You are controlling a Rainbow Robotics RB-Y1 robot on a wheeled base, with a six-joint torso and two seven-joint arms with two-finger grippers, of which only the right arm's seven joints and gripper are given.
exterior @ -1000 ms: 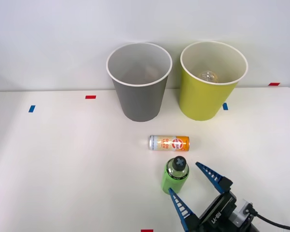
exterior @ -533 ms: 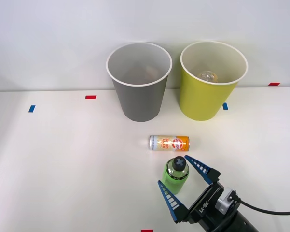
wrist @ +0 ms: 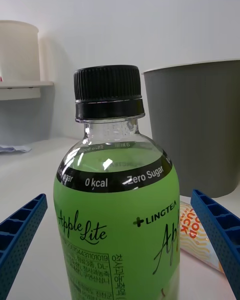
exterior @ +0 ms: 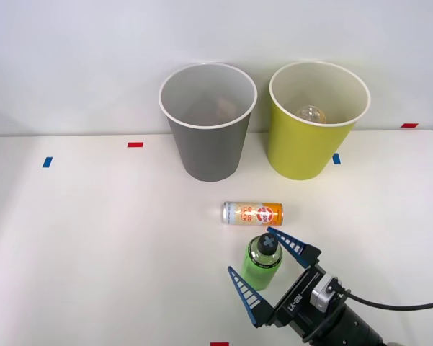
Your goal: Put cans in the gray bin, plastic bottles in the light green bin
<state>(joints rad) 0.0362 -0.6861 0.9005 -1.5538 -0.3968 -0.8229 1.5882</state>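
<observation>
Step in hand: approach to grasp on the green bottle [exterior: 262,261]. The bottle stands upright on the tabletop [exterior: 94,238], near the front edge and right of centre. The right gripper [exterior: 266,272] is positioned around it with the jaws open; one blue finger lies to the left of the bottle body, the other to its right, beside the black cap. In the wrist view the bottle [wrist: 120,205] stands centred between the two fingers [wrist: 20,235], with a gap visible on each side, so no contact is apparent.

Next move, as judged: close the jaws on the labelled body, lift clear of the tabletop, then carry the bottle far and slightly right to the light green bin [exterior: 315,122] and release above its rim. The grip should fall on the body rather than on the narrow neck, since the bottle is stubby and may tip if squeezed high.

Surroundings: the can [exterior: 253,213] lies on its side just beyond the bottle, between it and the bins, silver end to the left. It sits close to the far fingertip; a low transit path could knock it and set it rolling. The gray bin [exterior: 207,122] stands left of the light green bin, both upright at the far side. A clear rounded bottle [exterior: 311,114] already rests inside the light green bin. The can remains for a later cycle.
</observation>
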